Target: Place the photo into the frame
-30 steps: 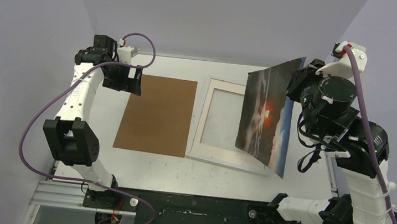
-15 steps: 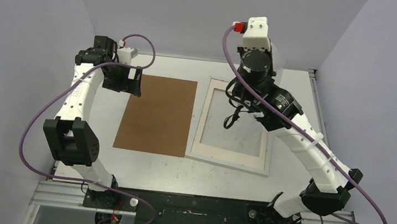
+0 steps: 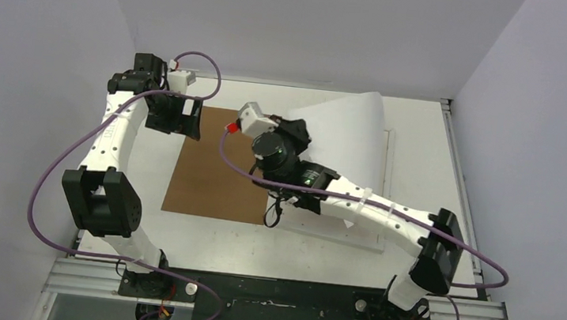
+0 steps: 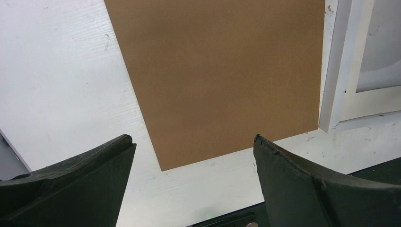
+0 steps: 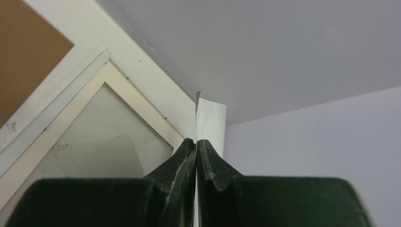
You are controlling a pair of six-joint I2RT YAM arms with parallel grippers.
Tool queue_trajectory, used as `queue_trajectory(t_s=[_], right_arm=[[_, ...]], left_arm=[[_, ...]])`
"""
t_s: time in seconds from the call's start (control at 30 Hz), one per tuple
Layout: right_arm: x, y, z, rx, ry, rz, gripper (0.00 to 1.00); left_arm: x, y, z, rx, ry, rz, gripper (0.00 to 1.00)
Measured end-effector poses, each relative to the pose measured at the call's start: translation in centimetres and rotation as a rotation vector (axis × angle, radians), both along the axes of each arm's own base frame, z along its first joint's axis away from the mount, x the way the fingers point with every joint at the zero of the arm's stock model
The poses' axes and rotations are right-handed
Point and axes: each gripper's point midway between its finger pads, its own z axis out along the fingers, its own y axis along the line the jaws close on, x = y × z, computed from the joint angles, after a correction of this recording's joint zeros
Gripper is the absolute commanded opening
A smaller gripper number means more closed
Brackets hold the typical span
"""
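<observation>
Now the step in hand looks like laying the photo point(image 3: 347, 127) into the frame point(image 3: 389, 151). The right hand point(image 5: 196, 142) is clenched on one thin edge of the sheet, with the arm stretched across the bench point(image 3: 422, 174) from the right. From above, the photo shows only its plain white back. It arches up over the frame and hides most of it, so the printed side is turned down and away from every view. Whether its far edge touches the frame cannot be told. The sheet bows freely, so it is likely floppy and will sag where it is not held. The next move probably calls for lowering it flat, squaring its edges to the white border point(image 5: 71, 101), then letting go without dragging it askew. The left hand point(image 4: 191, 142) is released, its fingers spread wide, and hovers above the brown board point(image 4: 222, 71) that lies just beside the frame.
</observation>
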Motion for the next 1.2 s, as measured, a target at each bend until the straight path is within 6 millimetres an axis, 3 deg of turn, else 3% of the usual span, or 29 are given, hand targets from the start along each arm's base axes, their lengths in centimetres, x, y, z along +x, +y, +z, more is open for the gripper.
queue_trajectory(t_s=[0.1, 0.17, 0.43, 0.57, 0.93, 0.97, 1.03, 1.1, 1.2], right_arm=[[-0.8, 3.0, -4.6, -0.139, 0.053, 0.058, 0.05], [-1.6, 4.6, -6.1, -0.184, 0.069, 0.096, 0.05], [-4.6, 9.5, -5.9, -0.139, 0.049, 0.225, 0.05], [-5.9, 11.4, -7.9, -0.142, 0.081, 0.284, 0.05], [-11.2, 11.6, -17.0, -0.256, 0.259, 0.404, 0.05], [-11.7, 11.6, -17.5, -0.256, 0.271, 0.413, 0.1], [-12.6, 11.9, -18.1, -0.255, 0.288, 0.431, 0.31], [-13.7, 12.3, -19.0, -0.252, 0.302, 0.448, 0.43], [-15.3, 12.5, -21.2, -0.27, 0.336, 0.471, 0.73]], left_arm=[[0.0, 0.3, 0.0, 0.001, 0.0, 0.006, 0.97], [0.0, 0.5, 0.0, 0.001, 0.0, 0.011, 0.96], [-0.4, 1.2, -0.5, 0.003, 0.012, 0.026, 0.96], [-0.6, 1.7, -0.6, 0.005, 0.012, 0.033, 0.96], [-1.1, 2.0, -1.2, -0.005, 0.021, 0.035, 0.96], [-1.2, 1.9, -1.2, -0.006, 0.023, 0.035, 0.96], [-1.2, 1.9, -1.3, -0.007, 0.025, 0.034, 0.96], [-1.2, 1.9, -1.3, -0.009, 0.024, 0.034, 0.97], [-1.1, 1.9, -1.3, -0.011, 0.021, 0.033, 0.96]])
